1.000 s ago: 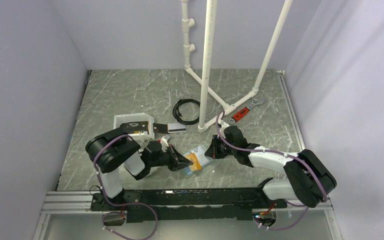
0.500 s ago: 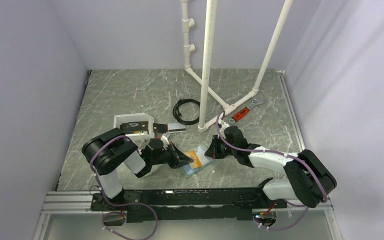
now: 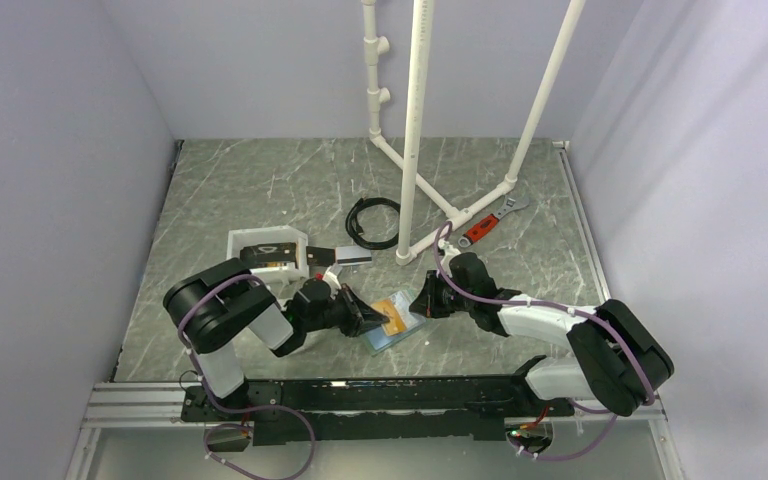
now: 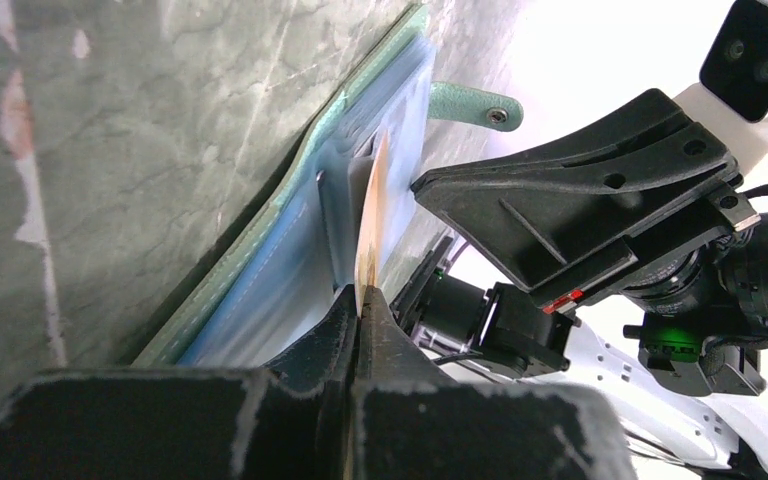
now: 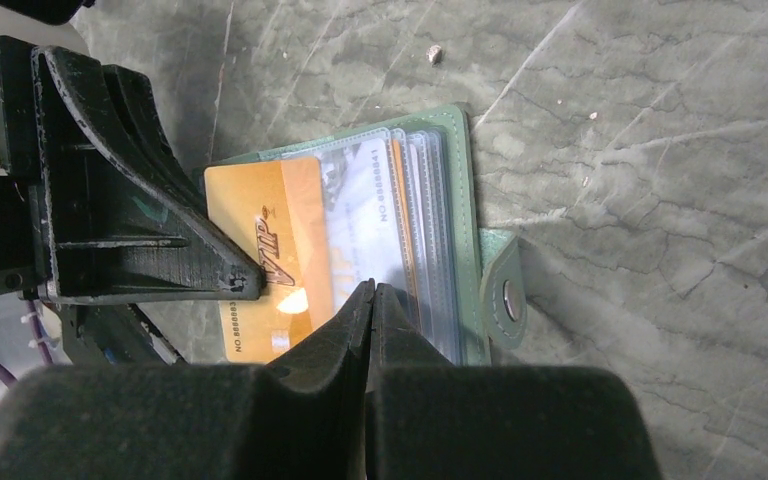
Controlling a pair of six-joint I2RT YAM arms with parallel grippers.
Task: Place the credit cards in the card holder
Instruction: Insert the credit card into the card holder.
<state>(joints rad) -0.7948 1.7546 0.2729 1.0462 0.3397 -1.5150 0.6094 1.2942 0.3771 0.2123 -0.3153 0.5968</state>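
Card holder [image 5: 463, 180] open on table [image 5: 660, 150], directly under right gripper [image 5: 372, 293]: fingers pressed together, empty, tips at clear sleeves [image 5: 360, 210], likely pinning holder against sliding; contact unclear.

Left gripper [image 4: 360, 300] pinches 1 orange credit card [image 5: 260, 240] by near edge, far edge at sleeve mouth ahead of its tips.

Other cards [image 3: 352, 256] off to left gripper's side, at white tray [image 3: 235, 240].

Grey-green marbled surface [image 3: 260, 190] was seen walled on three sides. White tray [image 3: 245, 238] was set left of centre, with loose card [image 3: 348, 256] laid just beside its right edge. Black cable coil [image 3: 372, 222] was placed mid-surface, just beside white pipe frame [image 3: 460, 213]. Red-handled wrench [image 3: 480, 229] was laid against frame's right foot. Card holder [image 3: 400, 335] was spread open near front.
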